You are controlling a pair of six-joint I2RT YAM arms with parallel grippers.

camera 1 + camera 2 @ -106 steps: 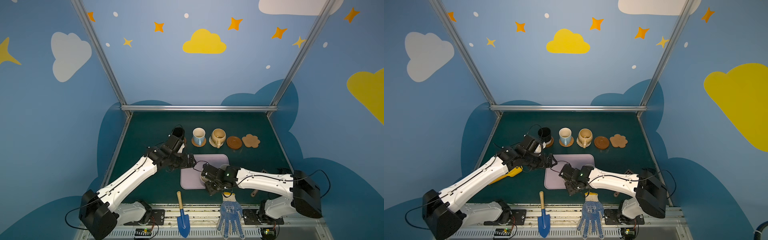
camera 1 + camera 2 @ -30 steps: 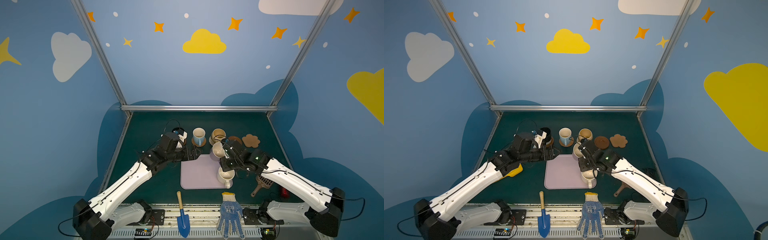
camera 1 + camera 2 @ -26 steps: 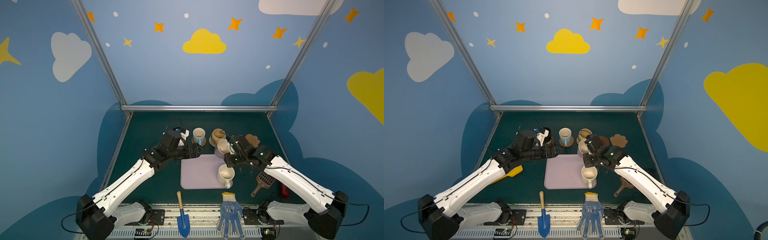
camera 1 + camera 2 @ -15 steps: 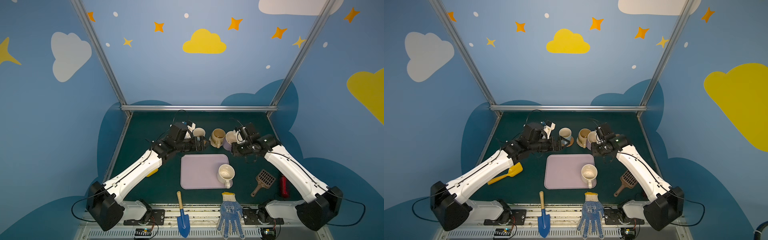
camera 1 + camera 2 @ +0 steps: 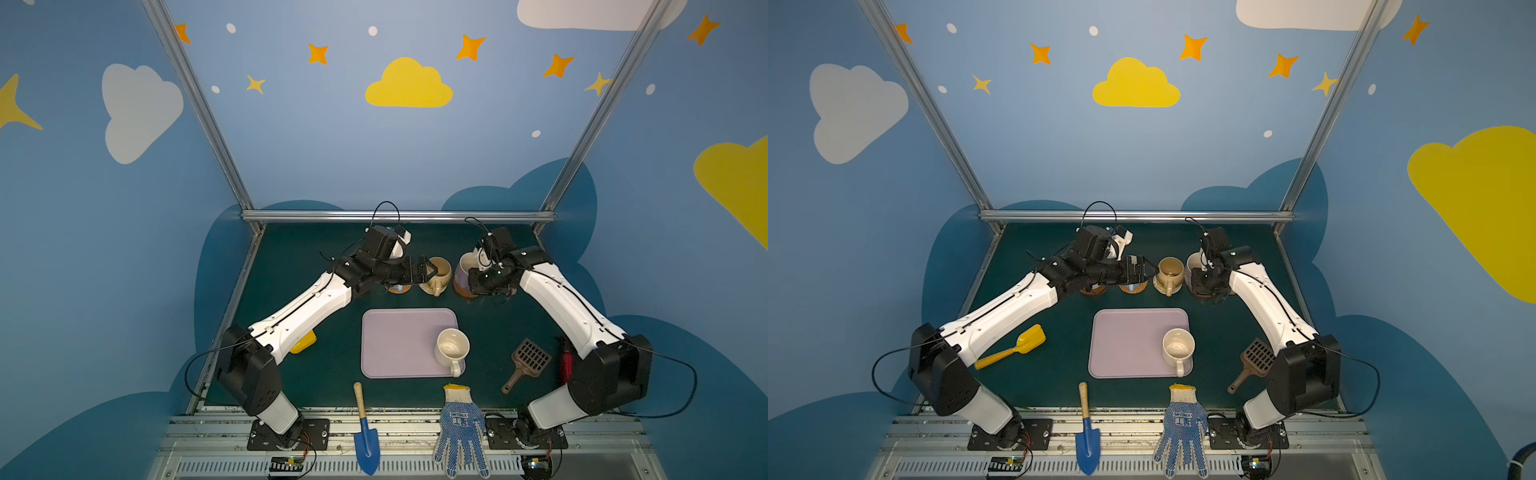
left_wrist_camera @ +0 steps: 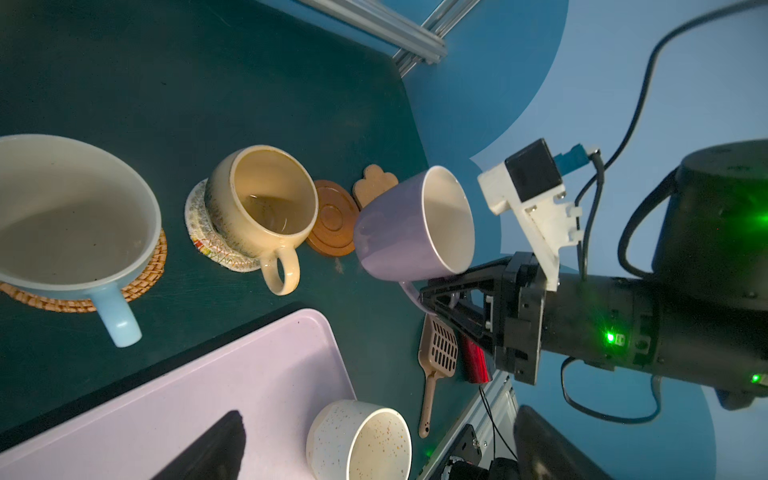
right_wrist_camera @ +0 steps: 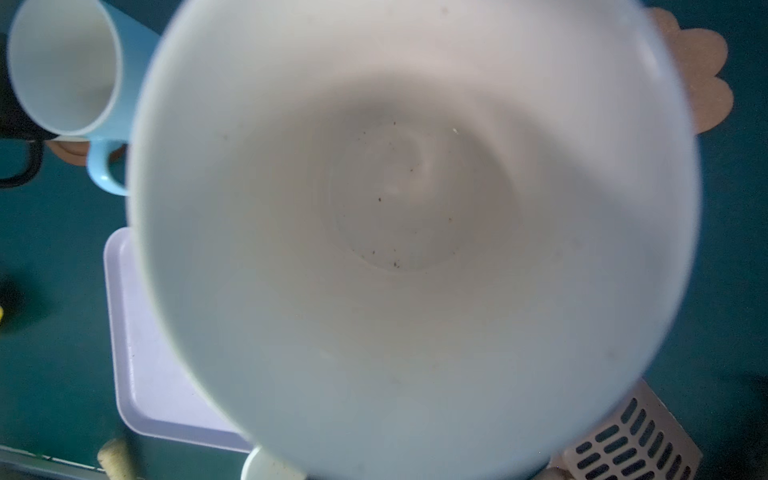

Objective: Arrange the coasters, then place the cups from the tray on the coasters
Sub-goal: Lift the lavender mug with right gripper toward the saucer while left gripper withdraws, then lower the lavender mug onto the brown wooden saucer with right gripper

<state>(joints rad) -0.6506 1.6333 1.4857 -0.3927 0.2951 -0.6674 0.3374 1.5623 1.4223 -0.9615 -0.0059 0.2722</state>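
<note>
Green bench (image 5: 286,257), both top views: R pincer (image 5: 476,282) is gripping lavender mug (image 5: 462,274); L pincer (image 5: 432,272) is gaping empty beside tan mug (image 5: 444,269). L wrist: lavender mug is hanging by handle, tilted, base over brown coaster (image 6: 332,224). R wrist: mug interior is filling frame.

The lavender mug (image 6: 395,232) is lined white; the speckled mug (image 6: 332,440) is cream, flecked brown. The pale coaster (image 6: 208,245) is stitched with coloured zigzags, the rattan coaster (image 6: 153,270) is orange. The tray (image 6: 208,395) is tinted pale lavender-pink.
</note>
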